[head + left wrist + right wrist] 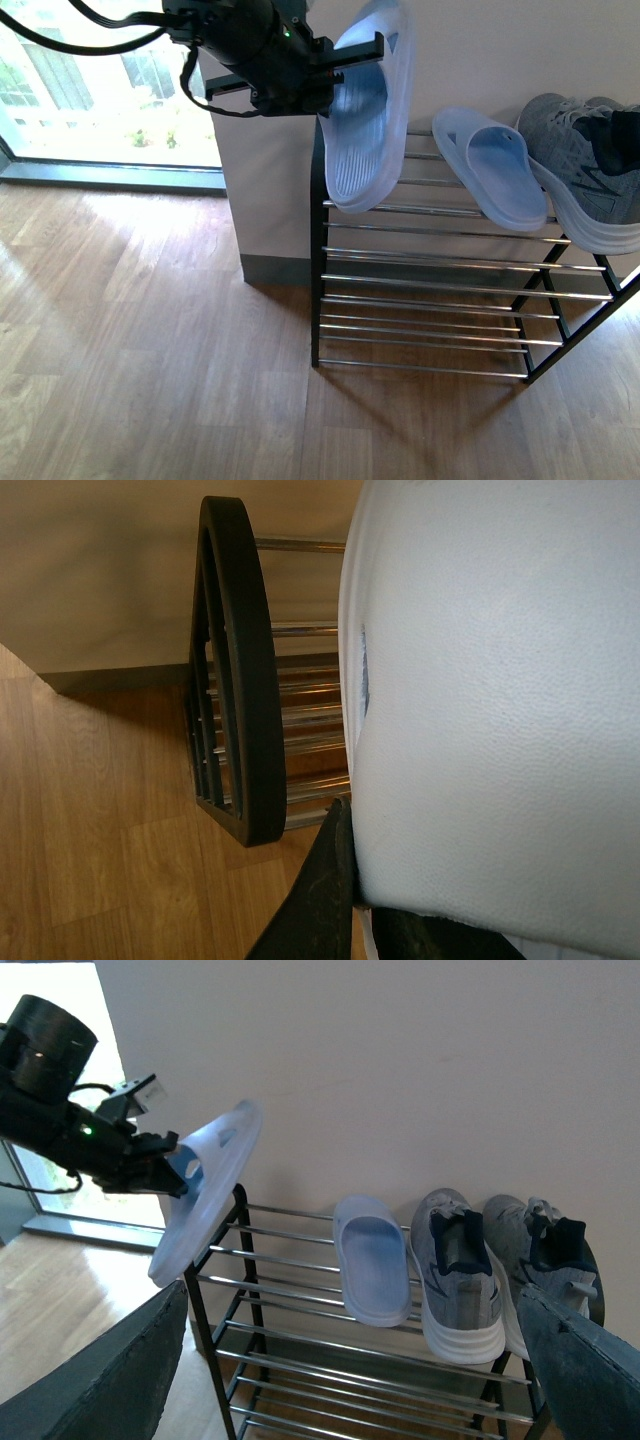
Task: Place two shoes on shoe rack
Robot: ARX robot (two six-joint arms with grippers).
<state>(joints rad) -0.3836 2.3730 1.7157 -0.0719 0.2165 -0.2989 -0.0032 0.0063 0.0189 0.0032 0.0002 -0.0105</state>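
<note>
The two shoes, grey knit sneakers [462, 1272] [545, 1250], lie side by side on the top tier of the shoe rack [330, 1360], toes toward the wall. Only one sneaker [585, 165] shows in the front view, at the right end of the rack [430, 290]. My left gripper [350, 62] is shut on a pale blue slide slipper [365, 115], holding it tilted above the rack's left end. In the left wrist view the slipper [500, 680] fills the picture beside the rack's side arch [240, 680]. My right gripper [350, 1300] is open, away from the rack, with nothing in it.
A second pale blue slipper [495, 170] lies on the top tier, left of the sneakers. The rack stands against a pale wall [480, 50]. A floor-length window [100, 90] is at the left, and wood floor [150, 350] spreads in front.
</note>
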